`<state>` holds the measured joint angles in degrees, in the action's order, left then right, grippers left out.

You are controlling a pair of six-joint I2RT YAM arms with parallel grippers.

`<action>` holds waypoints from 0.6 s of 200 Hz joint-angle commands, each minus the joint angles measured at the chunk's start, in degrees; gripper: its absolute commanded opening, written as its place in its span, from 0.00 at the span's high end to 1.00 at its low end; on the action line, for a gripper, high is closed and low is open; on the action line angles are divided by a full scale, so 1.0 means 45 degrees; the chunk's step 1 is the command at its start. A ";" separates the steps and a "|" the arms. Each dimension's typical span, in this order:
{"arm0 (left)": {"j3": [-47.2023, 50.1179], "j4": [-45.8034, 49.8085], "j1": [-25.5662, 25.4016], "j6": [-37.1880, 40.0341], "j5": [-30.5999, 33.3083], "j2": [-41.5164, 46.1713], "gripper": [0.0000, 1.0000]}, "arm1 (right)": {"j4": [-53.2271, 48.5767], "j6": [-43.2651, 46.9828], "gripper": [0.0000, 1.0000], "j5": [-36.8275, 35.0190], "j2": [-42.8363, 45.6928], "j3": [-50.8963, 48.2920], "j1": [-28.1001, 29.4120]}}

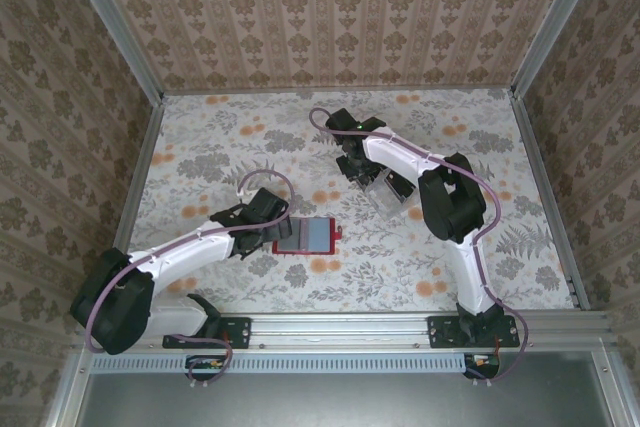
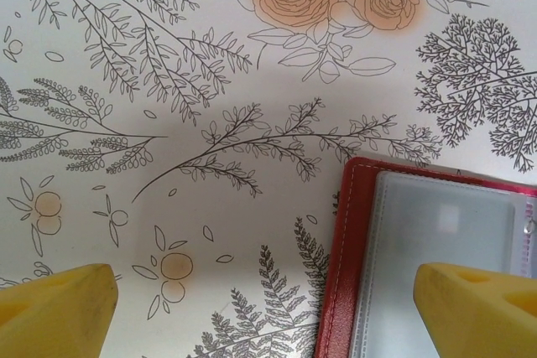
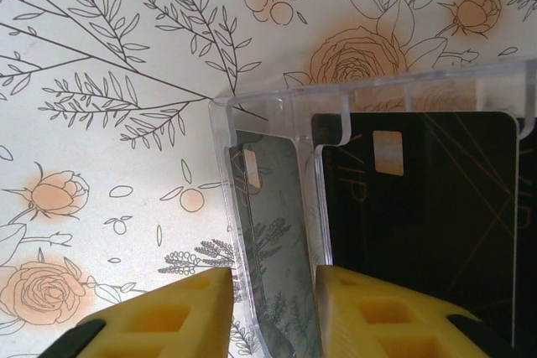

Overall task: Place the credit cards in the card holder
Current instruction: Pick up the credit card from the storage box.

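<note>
Tablecloth (image 1: 200, 157) printed with grey leaves and orange roses covers the whole work surface. On it, right of the middle and toward the back, stands a clear slotted tray (image 3: 277, 111). The credit cards (image 3: 436, 232) stand on edge in its slots, face to face. The one best seen is glossy black with rounded corners, a gold chip, thin gold lines and the letters VIP. In the right wrist view its long side runs top to bottom.

The card holder (image 1: 305, 235) lies near the middle front. It is opened flat, with the grey inside up and a red stitched border around it. In the top view its long axis goes left to right, and the snap tab (image 1: 338, 237) points right.

The right gripper (image 3: 273, 291) has its yellow fingers narrowly apart, one on each side of the outermost card (image 3: 270, 232) and the tray's end wall. Whether they press it I cannot tell. The left gripper (image 2: 268, 291) hovers spread fully wide over the holder's left end, holding nothing.
</note>
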<state>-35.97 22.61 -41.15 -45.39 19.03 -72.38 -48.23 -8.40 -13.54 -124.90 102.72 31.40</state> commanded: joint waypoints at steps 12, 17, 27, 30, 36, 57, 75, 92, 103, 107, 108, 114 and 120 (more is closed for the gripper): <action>0.0220 -0.0117 0.0087 0.0201 -0.0146 0.0048 0.00 | -0.0446 0.0168 0.70 -0.0096 0.0217 0.0420 0.0054; 0.0226 -0.0122 0.0091 0.0237 -0.0146 0.0048 0.00 | -0.0435 0.0189 0.71 -0.0087 0.0225 0.0421 0.0049; 0.0247 -0.0175 0.0082 0.0228 -0.0166 0.0030 0.00 | -0.0455 0.0193 0.73 -0.0078 0.0247 0.0436 0.0037; 0.0244 -0.0195 0.0086 0.0218 -0.0185 0.0030 0.00 | -0.0445 0.0188 0.73 -0.0077 0.0257 0.0436 0.0049; 0.0242 -0.0198 0.0081 0.0225 -0.0185 0.0021 0.00 | -0.0455 0.0188 0.74 -0.0057 0.0290 0.0441 0.0048; 0.0244 -0.0251 0.0083 0.0246 -0.0205 -0.0023 0.00 | -0.0455 0.0185 0.75 -0.0014 0.0385 0.0436 0.0034; 0.0253 -0.0277 0.0097 0.0244 -0.0224 -0.0053 0.00 | -0.0483 0.0222 0.78 0.0026 0.0407 0.0412 0.0045; 0.0259 -0.0279 0.0082 0.0244 -0.0244 -0.0068 0.00 | -0.0496 0.0245 0.81 0.0078 0.0393 0.0380 0.0035; 0.0271 -0.0291 0.0095 0.0244 -0.0244 -0.0063 0.00 | -0.0512 0.0246 0.82 0.0098 0.0394 0.0358 0.0034; 0.0259 -0.0281 0.0083 0.0252 -0.0244 -0.0063 0.00 | -0.0513 0.0256 0.83 0.0101 0.0402 0.0358 0.0034; 0.0268 -0.0280 0.0092 0.0247 -0.0244 -0.0065 0.00 | -0.0513 0.0261 0.84 0.0100 0.0398 0.0358 0.0025; 0.0264 -0.0280 0.0084 0.0260 -0.0263 -0.0063 0.00 | -0.0513 0.0266 0.85 0.0124 0.0398 0.0354 0.0029; 0.0268 -0.0299 0.0083 0.0245 -0.0263 -0.0068 0.00 | -0.0530 0.0300 0.86 0.0147 0.0412 0.0354 0.0010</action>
<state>-35.33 21.43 -41.15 -45.34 18.15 -72.38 -48.45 -7.57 -13.32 -124.88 103.26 31.40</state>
